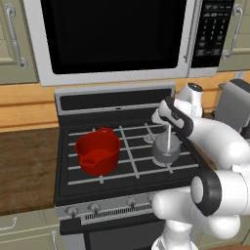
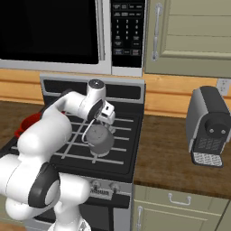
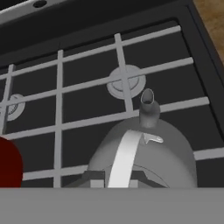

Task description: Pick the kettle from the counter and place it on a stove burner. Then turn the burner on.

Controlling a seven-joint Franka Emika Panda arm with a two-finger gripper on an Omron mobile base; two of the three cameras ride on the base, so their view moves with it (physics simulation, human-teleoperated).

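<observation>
In the left base view, the kettle (image 1: pixel 164 150) is sitting on the pale grate bars of the black cooktop (image 1: pixel 93 180), on the front right section, with its thin handle (image 1: pixel 168 135) rising straight up toward the tool (image 1: pixel 167 118); the white arm is reaching in from the lower right and is covering the fingers, so the state of the tool cannot be told from here. A red pot (image 1: pixel 98 151) is standing on the left half of the cooktop, well apart from the kettle. A row of knobs (image 1: pixel 72 211) is running along the front panel, and a microwave (image 1: pixel 112 36) is hanging above. In the right base view, the tool (image 2: pixel 100 121) is hovering directly over the kettle (image 2: pixel 99 140), at the top of the handle; whether the fingers are pinching the handle or standing spread cannot be told. The brown tabletop (image 2: pixel 167 149) is lying to the right of the cooktop and is carrying a grey coffee machine (image 2: pixel 209 126). In the hand view, the camera is looking down on the kettle (image 3: pixel 170 153), with its spout (image 3: pixel 148 107) pointing toward a stove burner (image 3: pixel 126 82) just beyond it. The pale handle (image 3: pixel 124 157) is running down toward the bottom edge, where the fingertips are not distinguishable. A second burner (image 3: pixel 12 106) is lying at the left, and the red pot (image 3: pixel 8 164) is showing at the lower left edge
</observation>
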